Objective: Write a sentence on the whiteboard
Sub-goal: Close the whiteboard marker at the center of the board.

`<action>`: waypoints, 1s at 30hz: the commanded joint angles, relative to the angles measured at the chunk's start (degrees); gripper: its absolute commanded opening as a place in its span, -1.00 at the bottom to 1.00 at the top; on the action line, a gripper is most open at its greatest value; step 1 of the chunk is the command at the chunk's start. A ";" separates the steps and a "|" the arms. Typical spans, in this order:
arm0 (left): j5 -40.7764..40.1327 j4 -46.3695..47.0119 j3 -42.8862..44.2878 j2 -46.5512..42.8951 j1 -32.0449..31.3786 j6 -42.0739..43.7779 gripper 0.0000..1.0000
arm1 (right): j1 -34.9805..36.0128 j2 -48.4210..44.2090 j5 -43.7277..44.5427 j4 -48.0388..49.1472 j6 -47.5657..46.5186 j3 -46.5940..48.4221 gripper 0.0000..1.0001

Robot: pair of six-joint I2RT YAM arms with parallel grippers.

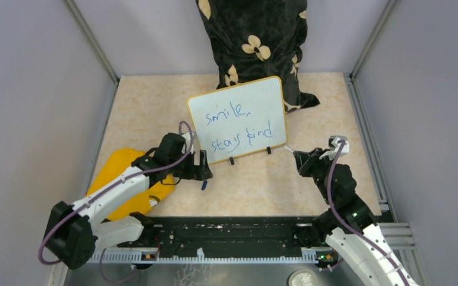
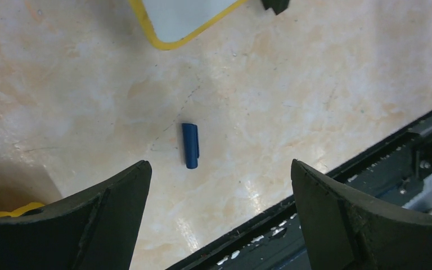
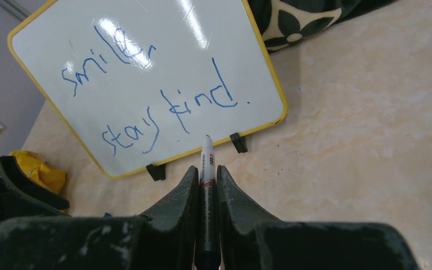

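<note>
The flat white rectangular whiteboard (image 1: 268, 95) with its thin yellow-orange rim stands tilted on two small black feet at the back of the beige marble-patterned table (image 1: 334, 107), leaning against a black cushion with cream flowers (image 1: 256, 42). The blue handwritten sentence (image 3: 171, 109) reads "smile, stay kind." across two lines and looks finished, full stop included.

The right gripper (image 3: 205, 171) has its fingers pressed tight on a slim white-and-black marker pen (image 3: 207, 152), tip pointing at the board's lower edge but apart from it. The left gripper (image 2: 219, 169) hangs with its jaws at full spread and nothing between them, above a small dark-blue plastic pen cap (image 2: 190, 145) lying loose on the table, just in front of the board. A crumpled yellow cloth (image 1: 122, 173) lies beneath the left arm.

The step in hand is probably picking up the cap. It lies lengthwise across the jaw line, which suits a pinch on its narrow sides, but it sits nearer one finger. The left arm should centre itself first, then drop straight down and close gently, since such a light, round piece would likely roll or skid if one finger touched it first.
</note>
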 commanded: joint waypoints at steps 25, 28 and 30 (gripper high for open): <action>-11.86 -9.07 12.17 25.38 -8.81 4.00 0.14 | -0.17 -1.20 0.70 3.57 -1.00 -0.37 -1.00; -11.67 -8.73 12.09 26.07 -9.06 4.11 0.10 | -0.25 -1.20 0.76 3.57 -0.94 -0.46 -1.00; -11.75 -8.54 12.02 26.47 -9.21 4.14 0.07 | -0.21 -1.20 0.75 3.57 -0.96 -0.48 -1.00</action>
